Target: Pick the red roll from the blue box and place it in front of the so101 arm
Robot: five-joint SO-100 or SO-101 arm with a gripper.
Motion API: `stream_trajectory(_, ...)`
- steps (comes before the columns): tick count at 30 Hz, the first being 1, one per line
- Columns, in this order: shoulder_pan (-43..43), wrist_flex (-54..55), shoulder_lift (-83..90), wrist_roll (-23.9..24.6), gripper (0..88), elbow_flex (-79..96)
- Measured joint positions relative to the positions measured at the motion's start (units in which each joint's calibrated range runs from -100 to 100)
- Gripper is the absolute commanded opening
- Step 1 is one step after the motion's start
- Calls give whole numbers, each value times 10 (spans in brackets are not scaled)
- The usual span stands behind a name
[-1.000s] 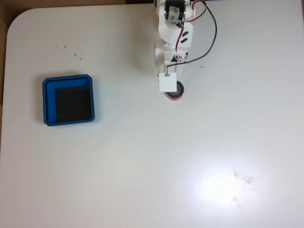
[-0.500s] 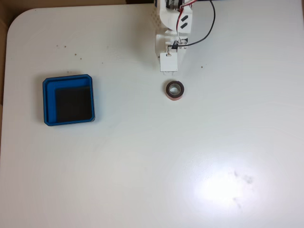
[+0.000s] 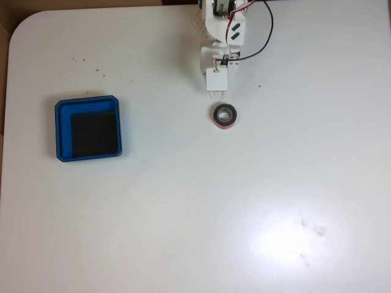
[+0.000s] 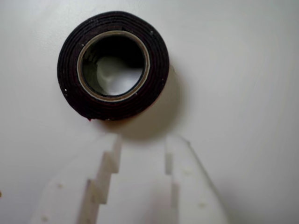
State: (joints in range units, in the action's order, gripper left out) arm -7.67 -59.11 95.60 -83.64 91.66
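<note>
One red roll (image 3: 224, 116) lies flat on the white bench (image 3: 183, 213), its round hole facing straight up, so its axis stands upright and no side is longer than another. In the wrist view the roll (image 4: 74, 95) looks dark, with a grey-beige core ring around the hole, and sits just beyond the fingertips of the end effector (image 4: 142, 142) without touching them. The two white fingers are parted, a gap showing between them, with nothing held. In the fixed view the so101 arm (image 3: 221, 43) reaches down from the top edge, its end effector (image 3: 216, 91) just above the roll. The blue box (image 3: 58, 131) rests well apart to the left, its dark floor bare.
</note>
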Motion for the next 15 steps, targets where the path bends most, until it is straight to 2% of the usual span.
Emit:
stream_trajectory(6, 0, 42, 0, -9, 84, 22)
stream_trajectory(12, -1, 101, 0, -78, 84, 73)
stream_trajectory(15, 0, 115, 0, -92, 83, 74)
